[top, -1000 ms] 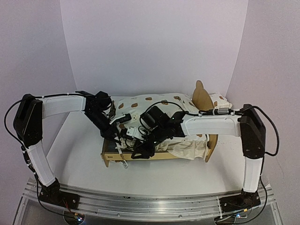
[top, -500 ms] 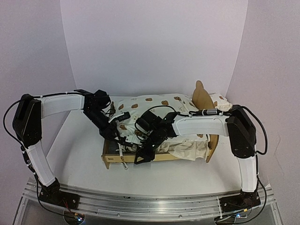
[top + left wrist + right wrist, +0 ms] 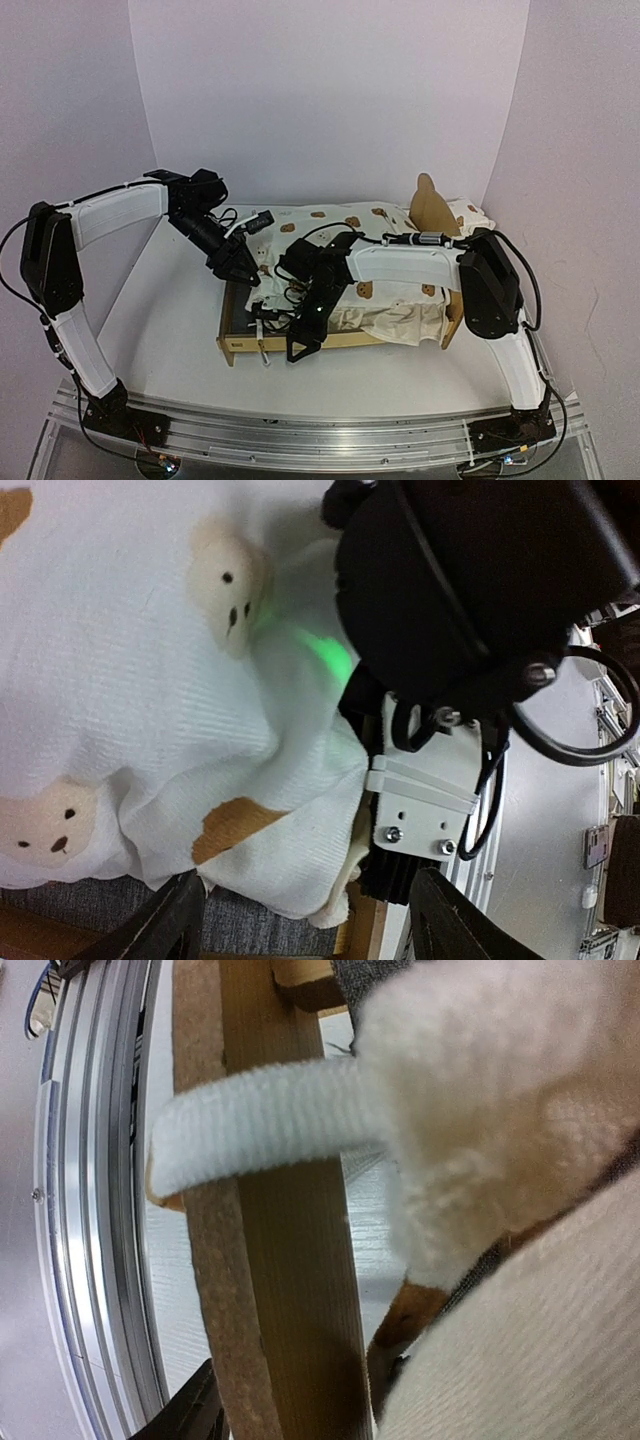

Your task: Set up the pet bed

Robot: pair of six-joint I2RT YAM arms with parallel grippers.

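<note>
White counter (image 3: 160, 300): cream bear-print mattress (image 3: 400, 300) lies in light plywood bed frame (image 3: 240, 345), bunched mid-picture; flattening remains. Left pincer (image 3: 315, 925) spread, empty; right pincer (image 3: 300, 345) half open.

No text, label, brand, number or sign could be read in any view; the cushion (image 3: 130, 710) carried only printed bear faces, no writing.

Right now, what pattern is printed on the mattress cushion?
Cream mattress cushion with tan and brown bears; clearest in the left wrist view.
</note>
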